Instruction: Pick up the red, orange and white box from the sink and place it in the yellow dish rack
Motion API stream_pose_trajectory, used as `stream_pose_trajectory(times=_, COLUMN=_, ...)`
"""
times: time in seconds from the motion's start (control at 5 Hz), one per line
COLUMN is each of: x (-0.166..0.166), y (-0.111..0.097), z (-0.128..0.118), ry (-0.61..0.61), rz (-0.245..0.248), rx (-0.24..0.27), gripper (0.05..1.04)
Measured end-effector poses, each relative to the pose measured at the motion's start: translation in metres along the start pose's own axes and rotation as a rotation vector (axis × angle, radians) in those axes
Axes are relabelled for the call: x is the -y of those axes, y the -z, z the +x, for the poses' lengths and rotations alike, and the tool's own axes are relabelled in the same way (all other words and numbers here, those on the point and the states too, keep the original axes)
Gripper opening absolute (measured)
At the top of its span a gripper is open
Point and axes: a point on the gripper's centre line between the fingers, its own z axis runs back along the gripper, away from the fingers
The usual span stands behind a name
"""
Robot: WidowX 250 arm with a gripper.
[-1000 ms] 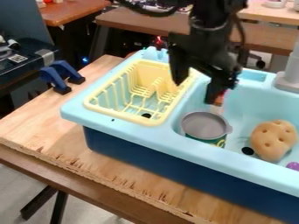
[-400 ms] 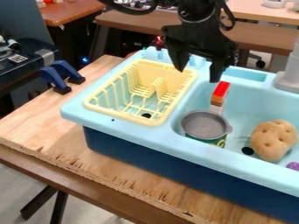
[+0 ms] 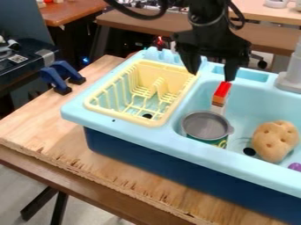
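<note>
The right edge cuts off the purple thing [image 3: 295,167]

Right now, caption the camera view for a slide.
Open gripper above a sink holding a block, can and potato.

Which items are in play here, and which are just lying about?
In play, judging by position:
- claw, open, holding nothing
- red-topped object, nearest it

Probably just lying about:
- can
- potato
- purple item
- yellow rack
- blue clamps

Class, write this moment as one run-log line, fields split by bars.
claw: open, nothing held | nearest: red-topped block | in basin: can, potato, purple thing | beside basin: rack
</note>
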Motion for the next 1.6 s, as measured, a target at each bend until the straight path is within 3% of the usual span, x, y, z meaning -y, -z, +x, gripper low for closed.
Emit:
stream_pose_trajectory(times=0.4, x=0.012, y=0.017, z=-0.003, ry=-0.053, rz=-0.064, rx=-0.071, gripper=1.001)
stream_pose_trajectory(times=0.6, x=0.015, y=0.024, z=-0.003, ry=-0.053, rz=-0.06, rx=-0.12, gripper=1.001)
stream_pose_trajectory(times=0.8, x=0.015, y=0.031, z=-0.006, ry=-0.025, rz=-0.041, rx=-0.225, gripper=0.944)
stream_pose_trajectory(times=1.0, x=0.008, y=0.036, z=-0.011, ry=-0.017, rz=-0.023, rx=-0.291, gripper=0.658)
stream_pose_trajectory(times=1.2, x=0.004, y=0.036, z=-0.011, ry=-0.022, rz=-0.021, rx=-0.294, gripper=0.391)
stream_pose_trajectory(times=1.6, x=0.004, y=0.032, z=-0.01, ry=0.02, rz=-0.016, rx=-0.29, gripper=0.371)
